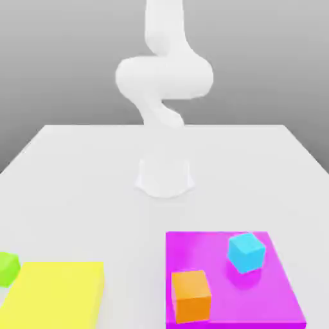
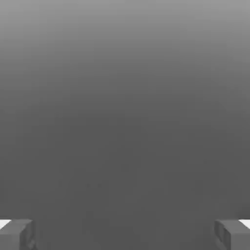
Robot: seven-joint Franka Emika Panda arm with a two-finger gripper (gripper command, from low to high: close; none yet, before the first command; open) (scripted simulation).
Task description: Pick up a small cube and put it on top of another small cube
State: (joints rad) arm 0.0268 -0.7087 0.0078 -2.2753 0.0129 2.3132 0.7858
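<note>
The small cyan cube (image 1: 246, 252) sits on a flat magenta pad (image 1: 283, 289) toward the exterior view's right, near the front of the table. An orange cube (image 1: 191, 295) of about the same size rests on the same pad, a little in front and to the left of the cyan one, apart from it. In the hand view my gripper (image 2: 125, 235) is open, its two grey fingertips (image 2: 17, 234) spread wide with nothing but plain grey background between them. The white arm (image 1: 164, 77) rises from its base at the table's middle and bends upward.
A flat yellow block (image 1: 58, 295) lies at the front left of the white table (image 1: 77, 173). A small green cube (image 1: 8, 268) sits at its left corner. The arm's round base (image 1: 165, 175) stands behind the magenta pad.
</note>
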